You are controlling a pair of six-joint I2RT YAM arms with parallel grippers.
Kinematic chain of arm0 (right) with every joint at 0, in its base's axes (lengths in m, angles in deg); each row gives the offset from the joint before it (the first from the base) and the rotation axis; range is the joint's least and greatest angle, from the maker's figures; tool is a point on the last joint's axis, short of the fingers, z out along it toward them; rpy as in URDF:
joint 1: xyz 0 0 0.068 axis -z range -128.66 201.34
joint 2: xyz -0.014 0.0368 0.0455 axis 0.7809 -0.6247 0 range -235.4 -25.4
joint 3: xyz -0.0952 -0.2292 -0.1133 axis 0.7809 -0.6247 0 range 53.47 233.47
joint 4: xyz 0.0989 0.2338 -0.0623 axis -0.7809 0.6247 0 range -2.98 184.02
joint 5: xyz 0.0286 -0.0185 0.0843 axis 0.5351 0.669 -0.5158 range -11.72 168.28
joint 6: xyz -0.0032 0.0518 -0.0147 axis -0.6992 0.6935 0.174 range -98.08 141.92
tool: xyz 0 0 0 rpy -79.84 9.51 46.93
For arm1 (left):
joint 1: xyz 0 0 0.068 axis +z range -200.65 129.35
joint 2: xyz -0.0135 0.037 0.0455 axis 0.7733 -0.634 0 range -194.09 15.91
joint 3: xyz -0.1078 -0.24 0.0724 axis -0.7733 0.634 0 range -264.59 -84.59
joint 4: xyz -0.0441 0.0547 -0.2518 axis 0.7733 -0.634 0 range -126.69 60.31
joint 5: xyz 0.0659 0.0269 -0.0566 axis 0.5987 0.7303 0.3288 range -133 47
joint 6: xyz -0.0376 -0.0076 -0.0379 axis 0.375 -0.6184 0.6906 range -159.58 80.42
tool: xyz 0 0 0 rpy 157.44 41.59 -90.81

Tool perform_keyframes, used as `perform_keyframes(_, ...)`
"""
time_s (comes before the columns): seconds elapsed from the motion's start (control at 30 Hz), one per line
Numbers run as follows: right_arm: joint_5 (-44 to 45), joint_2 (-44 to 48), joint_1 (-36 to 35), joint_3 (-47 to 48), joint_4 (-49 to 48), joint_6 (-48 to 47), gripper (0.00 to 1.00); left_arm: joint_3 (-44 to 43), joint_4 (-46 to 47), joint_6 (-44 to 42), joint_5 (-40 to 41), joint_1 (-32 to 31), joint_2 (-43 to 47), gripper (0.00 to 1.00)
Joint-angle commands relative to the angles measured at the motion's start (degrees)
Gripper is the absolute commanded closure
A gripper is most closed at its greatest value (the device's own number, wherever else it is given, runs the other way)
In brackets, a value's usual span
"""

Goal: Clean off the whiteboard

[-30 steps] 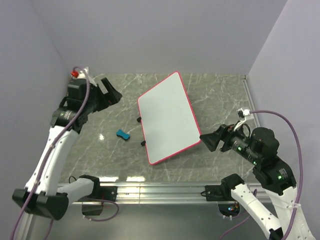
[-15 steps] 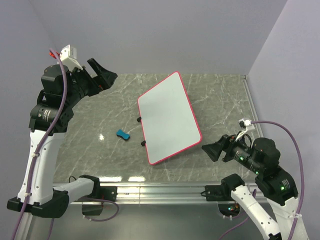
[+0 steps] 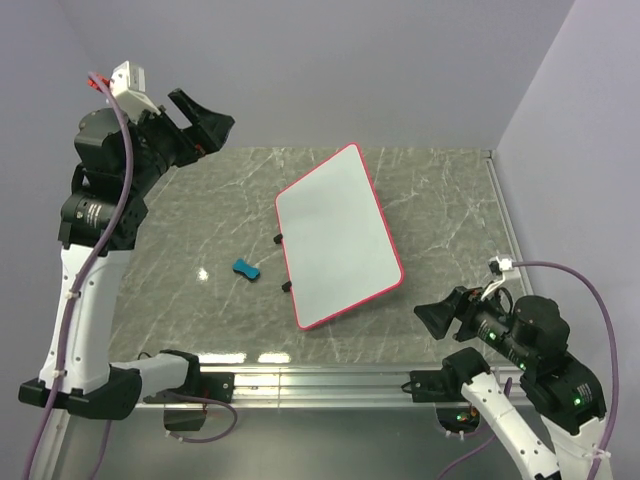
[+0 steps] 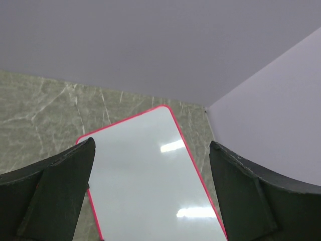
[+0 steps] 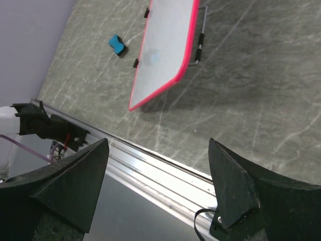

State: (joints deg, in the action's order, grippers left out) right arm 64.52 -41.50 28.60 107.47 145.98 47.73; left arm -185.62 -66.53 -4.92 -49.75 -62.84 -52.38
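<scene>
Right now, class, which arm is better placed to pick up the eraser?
Probably left: the eraser lies left of the whiteboard, on that arm's side; the right gripper is across the board.

whiteboard: 1 | blue eraser: 1 | arms: 2, left arm, right arm

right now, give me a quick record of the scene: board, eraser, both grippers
whiteboard: on the table, centre, propped at a tilt, surface looks blank
eraser: blue, on the table left of the whiteboard, apart from it
left gripper: open, raised high at far left, holds nothing
right gripper: open, near right, off the whiteboard, holds nothing
</scene>
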Motion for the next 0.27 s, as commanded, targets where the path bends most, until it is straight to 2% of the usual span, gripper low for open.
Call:
perform_keyframes(0.0,2.6,1.2,-0.2,1.9,2.6,-1.0,0.13,-2.5,4.8,-0.9,2.3,0.0,-0.9,0.00)
perform_keyframes(0.23,6.9,0.9,-0.2,4.1,2.0,-1.2,0.13,-12.8,1.8,-4.5,3.1,0.0,-11.1,0.00)
